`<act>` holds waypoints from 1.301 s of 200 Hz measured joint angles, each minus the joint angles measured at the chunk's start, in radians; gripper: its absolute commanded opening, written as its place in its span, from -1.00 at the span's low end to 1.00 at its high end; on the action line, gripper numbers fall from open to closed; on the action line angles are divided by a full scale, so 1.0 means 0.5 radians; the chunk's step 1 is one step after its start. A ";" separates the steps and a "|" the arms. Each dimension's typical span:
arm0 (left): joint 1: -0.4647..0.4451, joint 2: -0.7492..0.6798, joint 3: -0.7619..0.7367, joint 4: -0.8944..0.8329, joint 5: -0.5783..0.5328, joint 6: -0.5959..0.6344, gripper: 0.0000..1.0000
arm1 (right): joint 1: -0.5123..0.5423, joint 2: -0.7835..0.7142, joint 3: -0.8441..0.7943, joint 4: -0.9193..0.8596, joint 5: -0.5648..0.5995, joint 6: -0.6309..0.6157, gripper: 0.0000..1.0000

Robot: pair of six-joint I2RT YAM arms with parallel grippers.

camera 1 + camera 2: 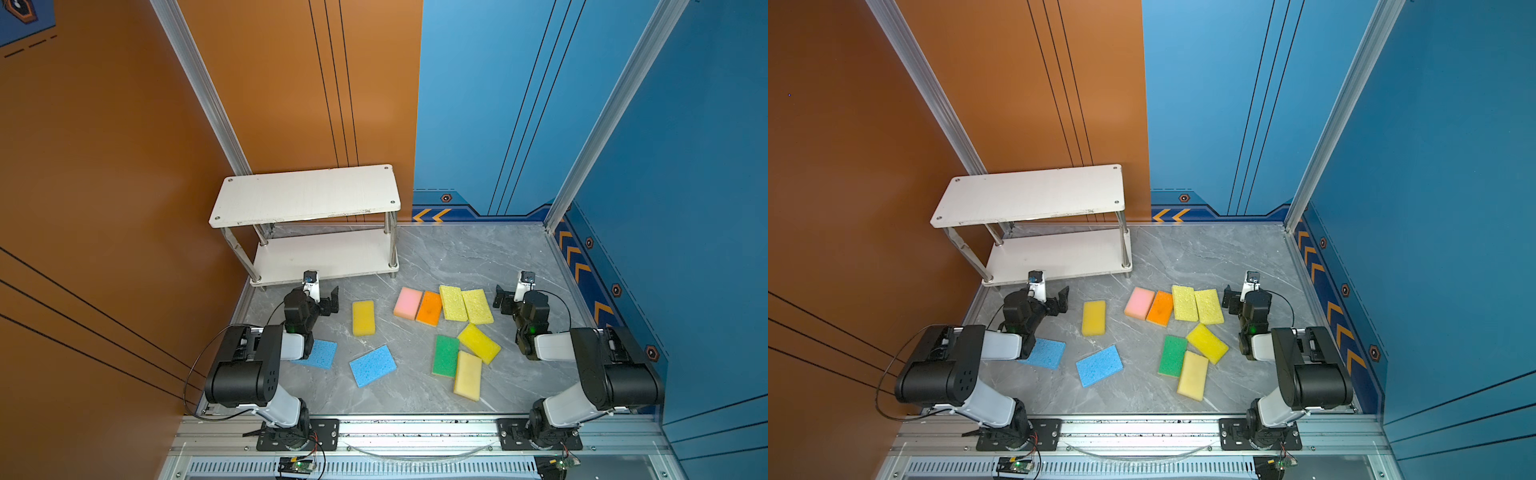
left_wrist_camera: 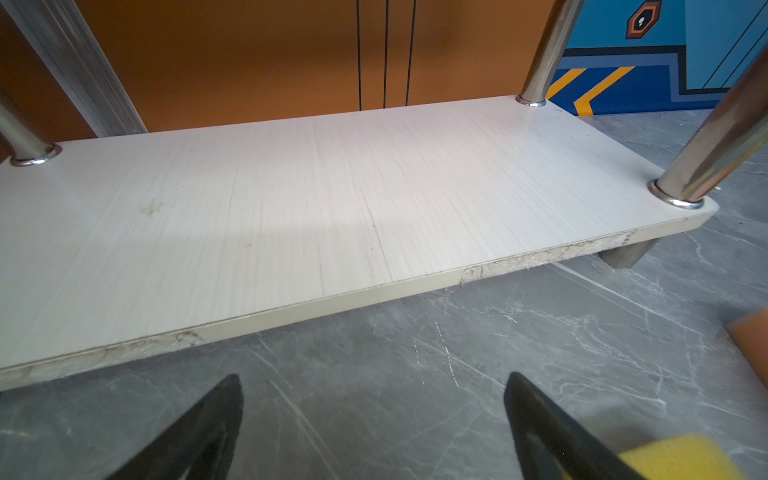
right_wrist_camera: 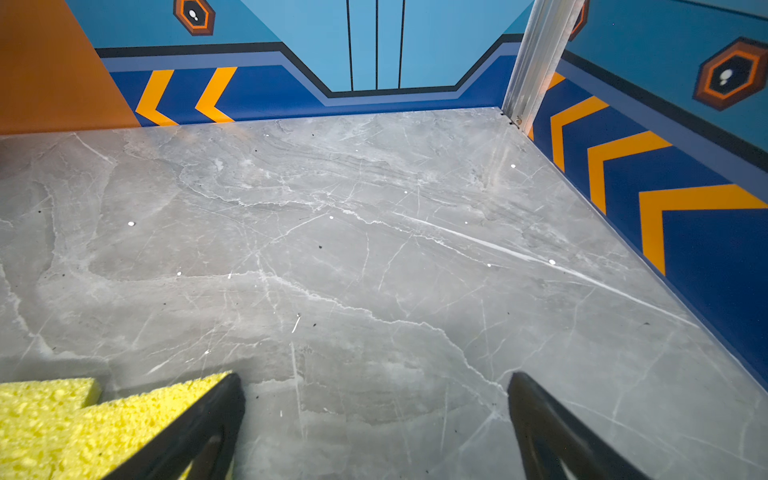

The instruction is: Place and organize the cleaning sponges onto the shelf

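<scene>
Where the grey table [image 1: 457, 257] meets the orange wall [image 1: 104, 166] at the back left, the shelf [image 1: 305, 195] stands. It has two white boards and four shiny posts. In the left wrist view the front edge of the low board is chipped in two spots. The left gripper [image 1: 331, 301] hangs just in front of that edge. Its jaws are wide apart with nothing between them.

All ten sponges lie flat on the table: five yellow, two blue, one pink, one orange and one green. One blue sponge [image 1: 320, 354] is partly hidden under the left arm [image 1: 249, 365]. The other blue sponge [image 1: 372, 365] lies tilted near it, not touching. Behind them the dark yellow sponge [image 1: 363, 318] lies alone, with room on every side.

In the middle, the pink sponge [image 1: 408, 303] and the orange sponge [image 1: 429, 308] touch side by side. Right next to them, the first holey sponge [image 1: 453, 303] and the second holey sponge [image 1: 477, 306] lie edge to edge. Both are yellow.

Nearer the front, the green sponge [image 1: 445, 356], the pale yellow sponge [image 1: 468, 376] and the bright yellow sponge [image 1: 479, 343] crowd together. Their edges touch or nearly touch.

The right gripper [image 1: 500, 299] sits just beside the second holey sponge. Its jaws are wide apart too, and it holds nothing. Behind it the back right of the table is open, out to the blue wall [image 1: 685, 208]. A bare strip also runs between the shelf and the row of sponges.
</scene>
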 measured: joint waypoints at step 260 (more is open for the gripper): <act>0.032 -1.116 0.688 -1.947 -0.716 -1.037 0.96 | -0.079 -0.941 0.834 -1.887 -0.008 0.632 0.99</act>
